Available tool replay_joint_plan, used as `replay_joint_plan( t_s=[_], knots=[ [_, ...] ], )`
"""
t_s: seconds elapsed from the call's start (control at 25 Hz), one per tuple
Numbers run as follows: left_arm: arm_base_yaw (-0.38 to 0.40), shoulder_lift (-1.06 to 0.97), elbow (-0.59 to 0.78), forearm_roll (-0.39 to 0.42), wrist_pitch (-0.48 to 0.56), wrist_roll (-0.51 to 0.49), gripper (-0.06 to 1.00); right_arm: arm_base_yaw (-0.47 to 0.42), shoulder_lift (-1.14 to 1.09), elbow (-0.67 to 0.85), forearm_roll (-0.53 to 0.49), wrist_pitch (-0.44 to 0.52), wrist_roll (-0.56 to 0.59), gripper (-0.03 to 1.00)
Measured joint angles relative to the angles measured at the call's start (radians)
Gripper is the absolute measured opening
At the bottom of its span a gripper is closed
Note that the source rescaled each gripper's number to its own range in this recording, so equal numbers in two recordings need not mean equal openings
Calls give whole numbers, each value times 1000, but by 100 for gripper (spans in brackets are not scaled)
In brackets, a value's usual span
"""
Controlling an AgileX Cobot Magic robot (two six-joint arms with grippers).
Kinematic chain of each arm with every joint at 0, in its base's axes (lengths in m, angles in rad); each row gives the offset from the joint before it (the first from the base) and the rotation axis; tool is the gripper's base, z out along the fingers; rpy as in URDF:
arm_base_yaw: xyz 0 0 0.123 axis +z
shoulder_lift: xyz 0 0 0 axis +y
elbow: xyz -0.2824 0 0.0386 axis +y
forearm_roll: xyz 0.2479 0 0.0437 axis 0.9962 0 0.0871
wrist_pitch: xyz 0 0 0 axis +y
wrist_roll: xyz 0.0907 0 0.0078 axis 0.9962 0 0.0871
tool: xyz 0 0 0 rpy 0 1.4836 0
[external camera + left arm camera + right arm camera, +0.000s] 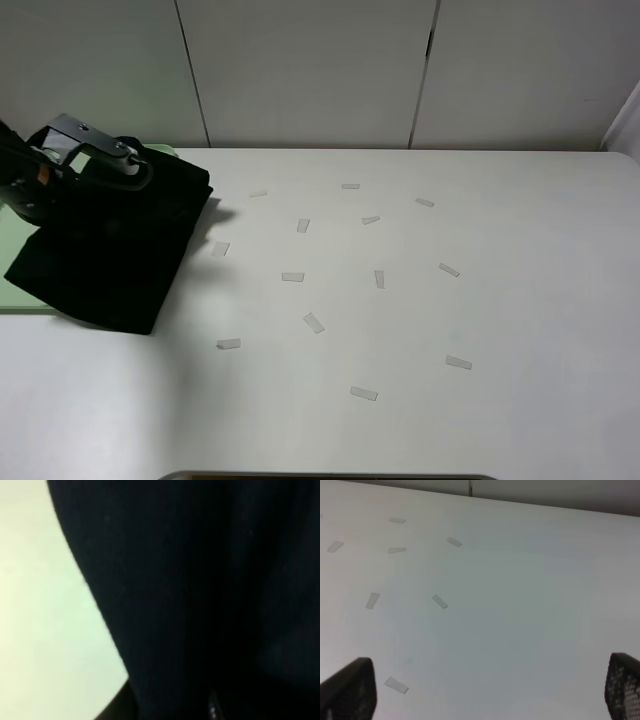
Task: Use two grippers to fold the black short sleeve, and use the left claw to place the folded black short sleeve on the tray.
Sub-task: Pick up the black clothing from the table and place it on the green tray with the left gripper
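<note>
White table (520, 300); scattered white tape strips (292, 276); pale panelled wall (310, 70) behind.
</note>
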Motion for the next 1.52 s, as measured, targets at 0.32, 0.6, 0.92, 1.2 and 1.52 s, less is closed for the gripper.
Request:
replay_joint_plan(
  t_s=[0.32, 0.6, 0.92, 1.2, 1.52],
  knots=[
    [204, 0, 0, 290, -198, -10, 14, 0, 0, 0, 0, 0, 0, 100],
    [289, 0, 0, 324, -227, -11, 15, 0, 0, 0, 0, 0, 0, 100],
    [331, 0, -2, 305, -212, -11, 70, 0, 0, 0, 0, 0, 0, 100],
    [336, -1, -2, 299, -295, -12, 82, 0, 0, 0, 0, 0, 0, 100],
    [261, -66, -19, 166, -295, -12, 82, 0, 0, 0, 0, 0, 0, 100]
  ],
)
